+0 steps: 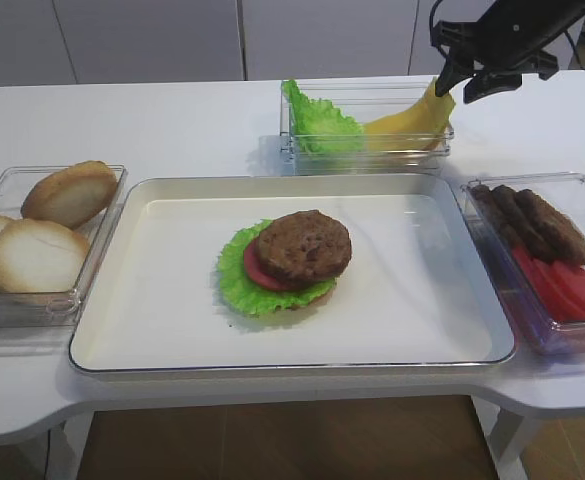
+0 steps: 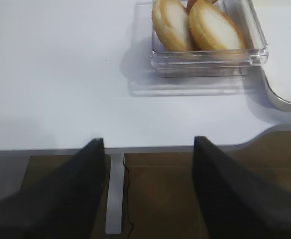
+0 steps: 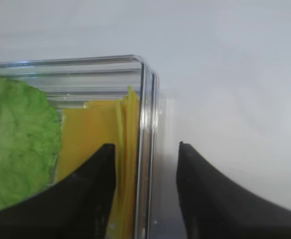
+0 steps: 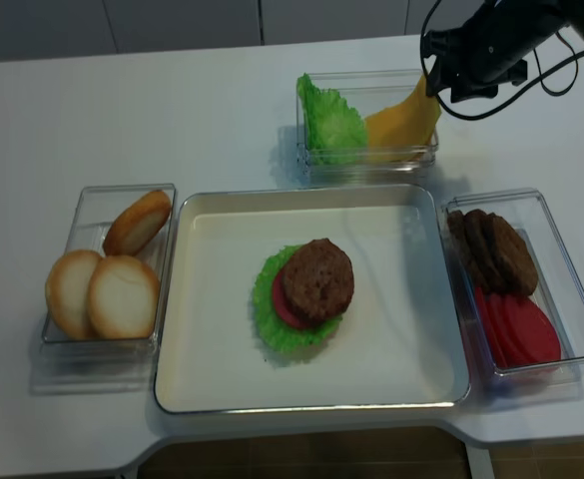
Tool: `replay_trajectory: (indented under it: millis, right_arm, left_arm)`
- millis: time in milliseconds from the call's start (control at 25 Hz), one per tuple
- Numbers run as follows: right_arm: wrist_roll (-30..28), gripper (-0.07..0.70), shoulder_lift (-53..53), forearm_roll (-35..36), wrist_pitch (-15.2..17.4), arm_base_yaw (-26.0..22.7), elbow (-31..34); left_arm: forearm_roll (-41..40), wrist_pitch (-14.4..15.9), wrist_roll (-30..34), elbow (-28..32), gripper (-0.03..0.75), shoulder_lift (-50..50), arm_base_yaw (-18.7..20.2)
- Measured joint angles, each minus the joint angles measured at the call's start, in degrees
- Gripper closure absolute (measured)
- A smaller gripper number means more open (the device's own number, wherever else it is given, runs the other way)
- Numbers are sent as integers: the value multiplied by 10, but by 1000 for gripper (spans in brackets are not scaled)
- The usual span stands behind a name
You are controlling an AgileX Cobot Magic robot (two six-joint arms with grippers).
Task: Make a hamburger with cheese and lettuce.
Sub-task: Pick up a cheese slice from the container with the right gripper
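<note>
**Right pincer straddles the clear box wall at the cheese**

The white table (image 1: 172, 125) carries a metal tray (image 1: 152, 330) with the hamburger (image 1: 290, 262) at its middle, lettuce (image 1: 234, 285) frilling out beneath. Bun halves (image 1: 42, 255) fill the left box; patties and tomato slices fill the right box (image 1: 572, 330). Behind the tray, a clear box (image 1: 372, 155) holds green leaves and yellow slices. The right pincer (image 3: 146, 154) stands apart, gripping nothing, one finger inside by the cheese (image 3: 128, 149), one outside. The left pincer (image 2: 149, 149), open and empty, hangs past the table edge.
</note>
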State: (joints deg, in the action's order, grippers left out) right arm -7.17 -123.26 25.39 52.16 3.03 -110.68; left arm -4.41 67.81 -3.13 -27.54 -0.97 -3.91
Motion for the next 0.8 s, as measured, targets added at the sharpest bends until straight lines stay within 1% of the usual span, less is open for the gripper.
replay_trajectory:
  millis: [240, 520, 800]
  right_arm:
    - [-22, 353, 0, 23, -1, 0, -1]
    - [-26, 420, 0, 30, -10, 0, -1]
    - [-26, 435, -9, 34, -13, 0, -1]
  left_arm:
    - [0, 0, 0, 0, 300, 0, 0]
    - [0, 0, 0, 0, 300, 0, 0]
    - [0, 0, 0, 0, 300, 0, 0]
